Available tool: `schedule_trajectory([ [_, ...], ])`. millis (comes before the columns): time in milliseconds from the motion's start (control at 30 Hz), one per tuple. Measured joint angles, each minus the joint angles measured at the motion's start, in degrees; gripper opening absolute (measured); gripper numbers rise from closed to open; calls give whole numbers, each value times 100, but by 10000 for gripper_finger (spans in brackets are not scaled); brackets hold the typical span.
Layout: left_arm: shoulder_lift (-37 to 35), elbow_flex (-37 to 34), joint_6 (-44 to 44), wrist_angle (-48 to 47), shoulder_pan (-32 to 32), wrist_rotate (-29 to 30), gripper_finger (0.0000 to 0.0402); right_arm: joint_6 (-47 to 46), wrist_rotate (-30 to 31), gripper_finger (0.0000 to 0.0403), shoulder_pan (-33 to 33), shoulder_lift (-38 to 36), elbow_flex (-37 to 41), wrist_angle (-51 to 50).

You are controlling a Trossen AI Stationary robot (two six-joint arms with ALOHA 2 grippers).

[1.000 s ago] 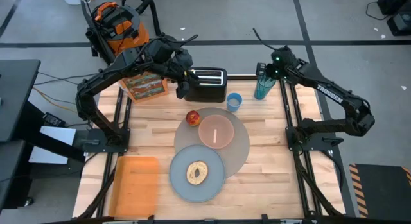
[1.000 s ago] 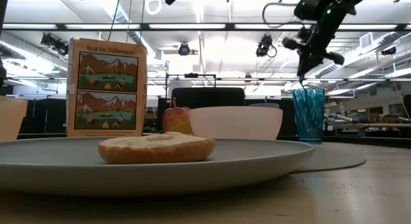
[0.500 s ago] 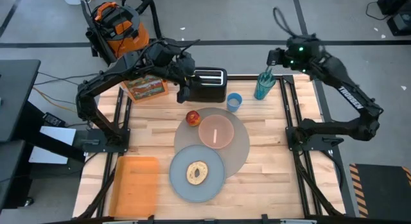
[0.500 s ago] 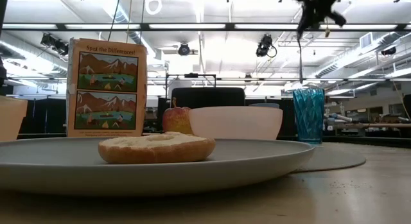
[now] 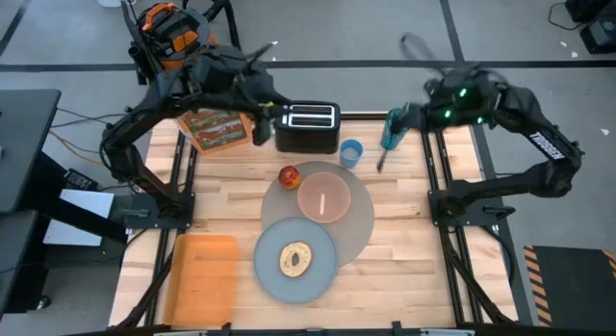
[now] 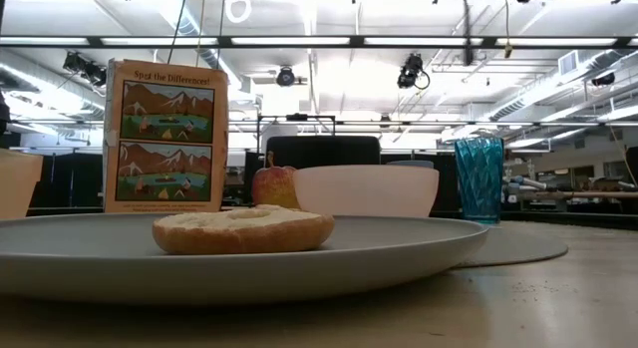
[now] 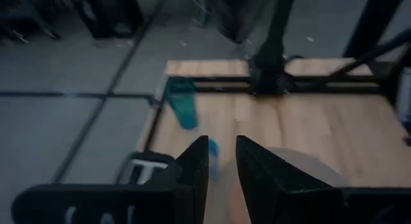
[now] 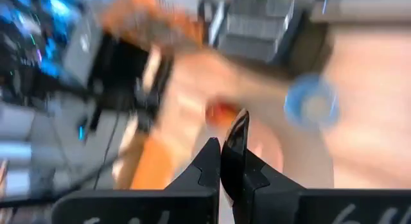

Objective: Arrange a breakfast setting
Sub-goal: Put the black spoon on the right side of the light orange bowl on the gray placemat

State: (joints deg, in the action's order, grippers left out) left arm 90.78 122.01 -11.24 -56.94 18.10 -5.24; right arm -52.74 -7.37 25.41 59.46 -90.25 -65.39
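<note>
My right gripper (image 5: pixel 397 116) is shut on the dark spoon (image 5: pixel 382 161), high above the table's far right, beside a teal tumbler (image 5: pixel 390 134). The small blue cup (image 5: pixel 351 152) stands by the toaster. The taupe mat (image 5: pixel 363 220) bears the pink bowl (image 5: pixel 324 196) and the red apple (image 5: pixel 289 176). The grey plate (image 5: pixel 269 273) overlaps the mat's near edge and holds the bagel (image 5: pixel 295 259). My left gripper (image 5: pixel 263 124) is narrowly open and empty, left of the toaster. My right gripper pinches the spoon between its two fingers (image 8: pixel 209 161); the spoon's dark end (image 8: pixel 238 133) sticks out past the fingertips. In the high view the spoon hangs slanting below the gripper, clear of the tumbler and the table.
A black toaster (image 5: pixel 308 127) and a picture box (image 5: pixel 217 131) stand along the far edge. An orange board (image 5: pixel 202 273) lies at the near left. Bare wood shows right of the mat.
My right gripper has risen with the spoon, drawing it up out of the teal tumbler, then swung toward the table's near side; the spoon now hangs clear beside the tumbler. My left gripper has risen a little at the toaster's side.
</note>
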Motion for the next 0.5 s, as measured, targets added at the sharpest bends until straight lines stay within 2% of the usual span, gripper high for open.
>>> schedule_trajectory([
  [133,-67,325,-449,-289,217,191,84,-1151,-32,17,-1045,39,294,-798],
  [233,-167,375,-728,-620,374,280,84,-2181,113,19,-1684,38,739,-936],
  [400,-343,295,-860,-1264,462,289,84,-3749,281,16,-2345,155,1792,-139],
  [500,-369,216,-824,-1796,396,259,84,-4546,88,16,-2536,344,2504,549],
])
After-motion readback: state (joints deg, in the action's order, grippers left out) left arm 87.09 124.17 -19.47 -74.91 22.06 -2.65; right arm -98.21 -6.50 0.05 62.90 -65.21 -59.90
